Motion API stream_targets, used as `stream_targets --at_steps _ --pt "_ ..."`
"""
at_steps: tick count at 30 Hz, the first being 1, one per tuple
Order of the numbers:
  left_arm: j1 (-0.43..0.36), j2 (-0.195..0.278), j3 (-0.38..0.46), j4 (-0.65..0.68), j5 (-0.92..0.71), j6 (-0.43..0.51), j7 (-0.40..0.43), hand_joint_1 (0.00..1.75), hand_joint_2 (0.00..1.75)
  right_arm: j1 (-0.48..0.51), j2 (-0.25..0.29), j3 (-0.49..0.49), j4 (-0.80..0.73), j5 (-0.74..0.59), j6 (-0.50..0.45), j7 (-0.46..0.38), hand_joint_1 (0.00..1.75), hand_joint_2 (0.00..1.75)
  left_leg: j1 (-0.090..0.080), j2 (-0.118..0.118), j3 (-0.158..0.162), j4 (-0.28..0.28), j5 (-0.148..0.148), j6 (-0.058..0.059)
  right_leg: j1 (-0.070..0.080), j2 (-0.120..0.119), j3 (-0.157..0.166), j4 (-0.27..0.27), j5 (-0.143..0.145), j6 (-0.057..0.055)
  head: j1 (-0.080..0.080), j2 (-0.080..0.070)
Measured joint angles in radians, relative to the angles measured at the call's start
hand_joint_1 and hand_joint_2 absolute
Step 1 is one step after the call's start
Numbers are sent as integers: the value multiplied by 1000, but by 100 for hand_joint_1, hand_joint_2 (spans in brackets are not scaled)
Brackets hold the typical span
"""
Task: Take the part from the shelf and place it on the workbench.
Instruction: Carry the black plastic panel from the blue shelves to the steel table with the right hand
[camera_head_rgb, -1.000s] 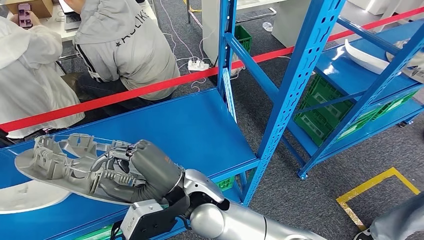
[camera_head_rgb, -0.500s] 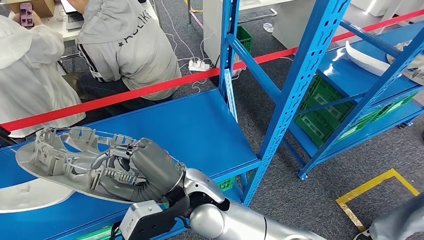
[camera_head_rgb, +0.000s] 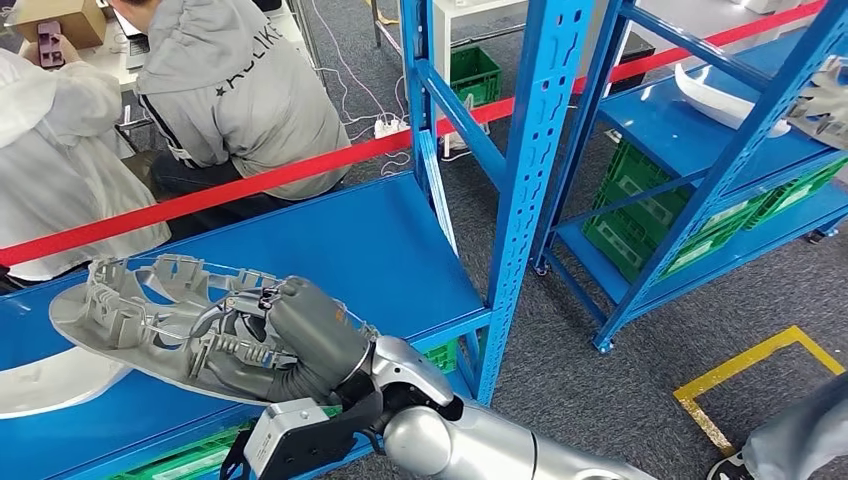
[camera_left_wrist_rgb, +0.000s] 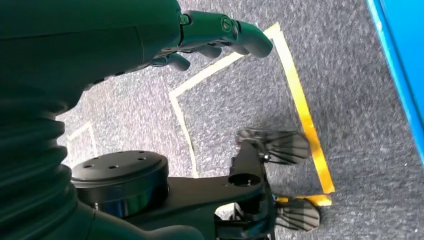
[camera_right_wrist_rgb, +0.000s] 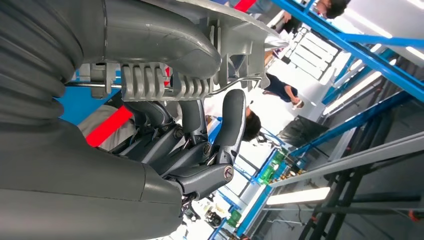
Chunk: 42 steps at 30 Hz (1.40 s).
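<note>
I see pale grey ribbed part (camera_head_rgb: 150, 320); dark grey right hand (camera_head_rgb: 300, 335); blue shelf (camera_head_rgb: 380, 250); red tape (camera_head_rgb: 250, 185); green crates (camera_head_rgb: 650, 210); yellow floor marking (camera_head_rgb: 760, 365).

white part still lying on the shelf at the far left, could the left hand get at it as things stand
Probably not. The left hand hangs over the floor, holding nothing, and the grey ribbed part in the right hand overlaps the white part on the blue shelf.

Blue shelf (camera_head_rgb: 380, 250) bears a white, seemingly curved panel (camera_head_rgb: 40, 380).
</note>
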Motion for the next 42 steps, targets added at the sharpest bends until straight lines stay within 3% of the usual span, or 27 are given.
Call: stream_targets --at_steps 2,3,4,7,8,11,12,14,16,17,18,19,21,23,24,26,28,29,31,32,33,34,36,37,39,40,42 --pt "2 1 0 1 0 0 1 0 175 0 0 0 0 0 0 0 175 175 -1 0 -29 105 -55 1 4 -1 -18 0 13 -3 -1 0" --pt "2 2 0 1 0 0 2 0 175 1 0 0 0 0 0 0 175 175 -2 0 -20 110 -56 3 5 -2 -28 0 21 -2 -1 0" --pt "3 3 0 1 0 0 3 0 175 1 0 0 0 0 0 1 175 175 -3 0 10 74 -42 6 6 -2 -37 1 29 -1 -1 0" --pt "-1 5 0 0 -10 1 12 0 175 1 0 0 0 0 0 2 175 175 -10 -1 136 -121 13 20 9 -1 -55 0 53 12 0 0" --pt "-2 6 0 0 -15 1 18 0 175 1 0 0 0 0 0 3 175 175 -14 -1 153 -154 21 26 9 -2 -56 -2 61 19 1 0" --pt "-1 9 0 0 -28 1 34 0 175 0 -1 0 0 1 0 7 175 175 -19 -1 145 -164 44 47 8 -2 -56 -17 87 40 1 0" --pt "-1 10 0 0 -29 2 38 0 175 0 -1 0 -1 1 0 9 175 175 -18 0 139 -165 56 55 7 -2 -61 -13 79 45 2 0" --pt "-2 11 0 0 -30 6 44 0 175 0 -2 0 -1 1 0 11 175 175 -14 4 120 -170 82 70 5 -2 -86 49 8 51 4 0" --pt "0 10 0 -1 -32 13 48 0 175 0 -2 0 -2 1 1 13 175 175 -16 6 92 -170 105 77 6 -2 -121 184 -93 54 7 0" --pt "1 9 0 0 -33 15 50 0 175 0 -3 0 -2 1 2 14 175 175 -18 7 77 -168 115 78 7 -2 -129 241 -119 55 8 0" --pt "2 8 0 0 -35 16 52 0 175 0 -3 0 -2 2 3 14 175 175 -19 7 61 -166 126 78 7 -2 -123 273 -125 54 8 0" --pt "2 7 0 0 -36 17 55 0 175 0 -4 0 -2 3 3 15 175 175 -20 8 46 -164 136 77 9 -2 -97 264 -112 51 8 0" --pt "1 5 0 0 -37 18 62 0 175 -2 -4 0 -5 5 6 18 175 175 -22 8 21 -158 153 74 14 -3 4 154 -84 37 8 0" --pt "-1 3 0 -1 -38 18 67 0 175 -6 0 0 -10 8 10 23 175 175 -24 8 5 -154 168 65 22 -4 94 29 -91 22 8 0" --pt "-2 2 0 0 -38 18 69 0 175 -9 2 0 -12 8 13 25 175 175 -24 8 2 -154 176 59 25 -4 114 -4 -99 16 9 0" --pt "-2 0 0 0 -38 18 70 0 175 -14 6 1 -15 9 17 27 175 175 -22 9 -1 -160 192 45 28 -5 111 -19 -87 5 12 0" --pt "-2 -1 0 0 -38 18 70 0 175 -18 12 2 -17 10 18 29 175 175 -20 7 -12 -147 170 33 22 -7 100 -31 -64 -8 11 0" --pt "-2 -1 0 0 -38 18 70 0 175 -19 15 2 -17 10 20 29 175 175 -19 6 -24 -113 130 26 18 -9 90 -36 -50 -13 9 0" --pt "-3 -2 0 0 -39 18 70 0 175 -21 20 3 -18 9 23 30 175 175 -15 5 -52 4 30 13 16 -9 62 -37 -25 -18 5 0" --pt "-3 -2 0 0 -39 18 70 0 175 -21 21 4 -18 9 25 30 175 175 -13 5 -61 64 0 7 16 -10 45 -37 -12 -17 5 0" --pt "-3 -2 0 0 -39 18 70 0 175 -21 22 4 -18 9 27 31 175 175 -11 5 -61 104 -7 3 15 -10 30 -36 -1 -15 5 0" --pt "-3 -2 0 0 -39 18 70 0 175 -21 23 5 -18 8 29 32 175 175 -9 5 -45 114 12 0 13 -10 13 -36 12 -12 4 0" --pt "-5 -2 0 0 -41 18 69 0 175 -21 25 6 -18 8 30 33 175 175 -3 5 33 44 60 -7 9 -10 -19 -32 37 -3 4 0" --pt "-8 -3 0 0 -43 18 69 0 175 -22 26 6 -20 8 30 33 175 175 -2 4 94 -32 61 -9 8 -9 -34 -28 49 4 3 0" --pt "-14 -5 0 -1 -46 18 70 0 175 -22 31 8 -24 9 30 34 175 175 -4 -1 173 -145 31 4 10 -9 -47 -24 69 18 3 0" --pt "-16 -6 0 -1 -48 18 70 0 175 -23 32 9 -25 9 30 34 175 175 -8 -3 186 -170 19 15 11 -9 -48 -25 79 26 3 0" --pt "-17 -7 -1 -1 -50 18 72 0 175 -25 33 11 -26 9 30 34 175 175 -9 0 170 -169 32 40 9 -9 -51 -28 89 39 4 0"
